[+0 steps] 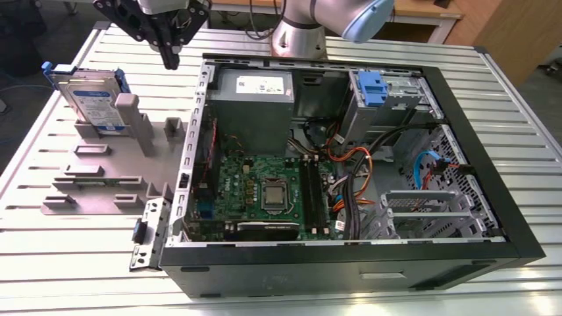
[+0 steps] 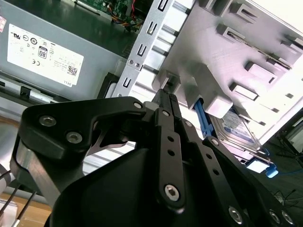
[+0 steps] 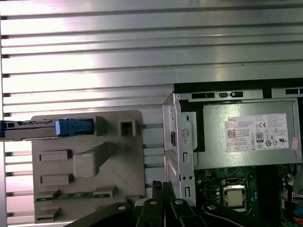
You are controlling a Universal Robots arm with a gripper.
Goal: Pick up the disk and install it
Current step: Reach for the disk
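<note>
Where the gripper hangs: our gripper (image 1: 170, 62) is above the table (image 1: 52, 263), pointing down, over the strip between the grey holder plate (image 1: 123, 158) and the open computer case (image 1: 351, 260).
Gripper state: we see the fingers pressed together with nothing between them, in both wrist views too.
Disk: the disk (image 1: 92, 99) stands on edge in a slot of the holder plate, label toward the exterior camera, untouched.
Direction: from the gripper it lies toward the exterior view's left and lower, near but apart.
Axis: its thin upper edge runs across the exterior view; in the first wrist view it is a narrow strip (image 3: 28, 128).
Other side: the case, toward the exterior view's right.
</note>
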